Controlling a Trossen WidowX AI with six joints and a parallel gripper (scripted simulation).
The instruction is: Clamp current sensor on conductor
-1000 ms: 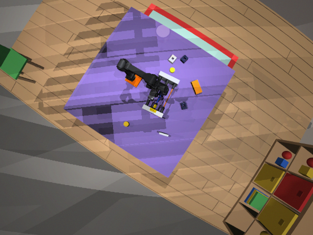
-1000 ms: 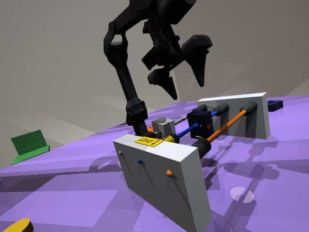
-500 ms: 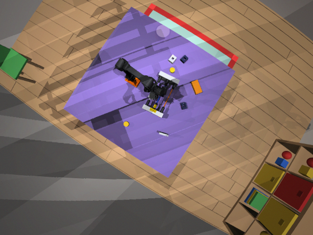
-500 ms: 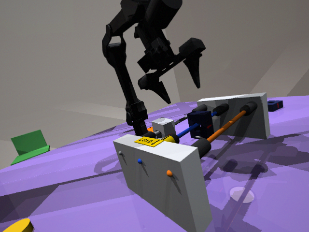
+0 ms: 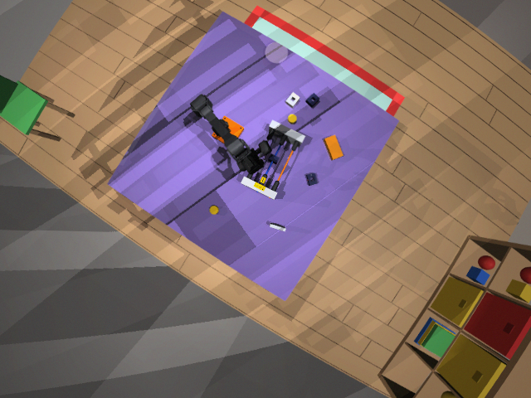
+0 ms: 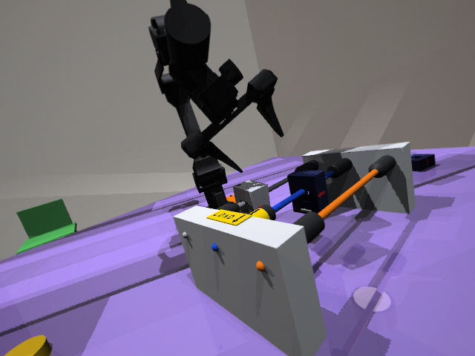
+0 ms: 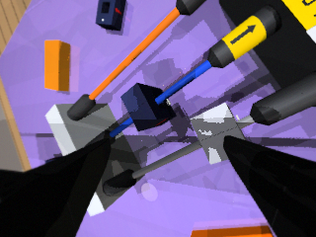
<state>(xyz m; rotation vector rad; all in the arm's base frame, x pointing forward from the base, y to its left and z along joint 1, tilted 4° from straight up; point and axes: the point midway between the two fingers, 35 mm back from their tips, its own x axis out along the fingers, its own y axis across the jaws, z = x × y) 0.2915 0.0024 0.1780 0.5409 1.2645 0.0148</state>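
Note:
The dark blue split-core sensor (image 6: 309, 190) (image 7: 146, 106) (image 5: 275, 158) sits round the blue conductor (image 6: 286, 201) (image 7: 185, 79), between the two white end blocks. A red arrow mark shows on its side. The yellow LOAD label (image 6: 228, 216) lies on top of the near block (image 6: 249, 253). A yellow sleeve with a black arrow (image 7: 245, 35) covers the blue conductor's end there. My gripper (image 6: 260, 152) (image 7: 167, 142) (image 5: 265, 159) is open and empty. It hangs above the conductors, clear of the sensor.
An orange conductor (image 6: 345, 195) and a grey one (image 6: 277, 185) run beside the blue one. A white-grey cube (image 6: 251, 193) (image 7: 217, 129) sits on the grey one. Loose dark blue boxes (image 5: 311, 178) (image 5: 312, 99), an orange block (image 5: 333, 147) and yellow discs (image 5: 213, 210) lie around.

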